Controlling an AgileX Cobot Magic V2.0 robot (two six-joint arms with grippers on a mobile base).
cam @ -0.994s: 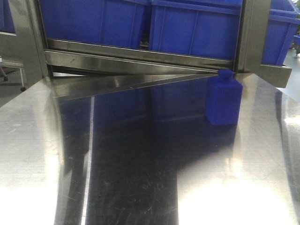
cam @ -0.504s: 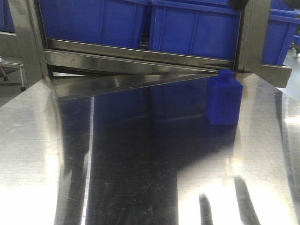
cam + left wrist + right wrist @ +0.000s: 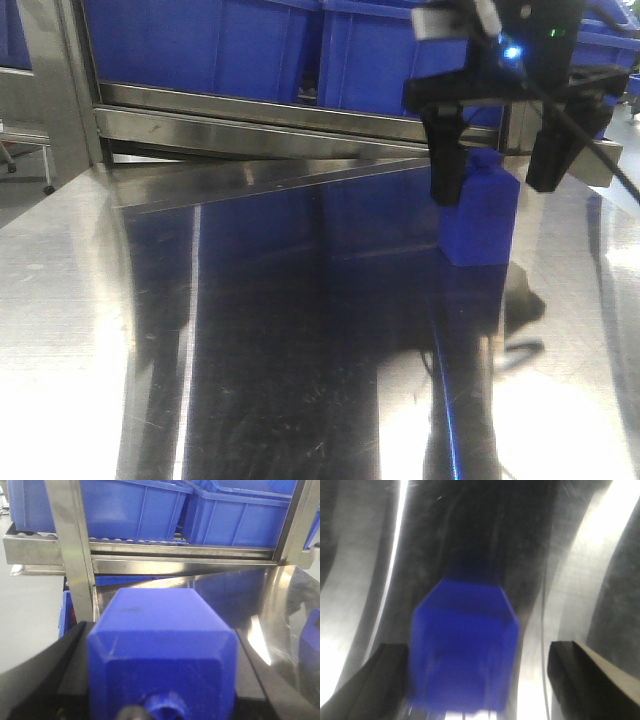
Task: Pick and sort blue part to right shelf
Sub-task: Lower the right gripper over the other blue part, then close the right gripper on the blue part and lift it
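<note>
Fingers of the right gripper are spread wide and hang down on either side of the blue part. In the front view the finger nearer the middle of the picture overlaps the part's upper corner, and the other stands clear of it. The right wrist view is blurred. It shows the part between the two black tips with a broad gap on one side, so the jaws are not closed on it.

The blue part is a deep, saturated blue, a squarish bottle-like block with flat faces, bevelled shoulders and a short round neck on top. It stands upright on the steel table, close to the front rail of the right shelf and just below the rail's far right end. Large blue bins sit in the shelf above the rail.

The left gripper holds a second blue part (same colour and bevelled shape). This one lies on its side with the neck toward the camera, and the dark fingers press against its two flanks. Beyond it are an upright shelf post and more bins.
</note>
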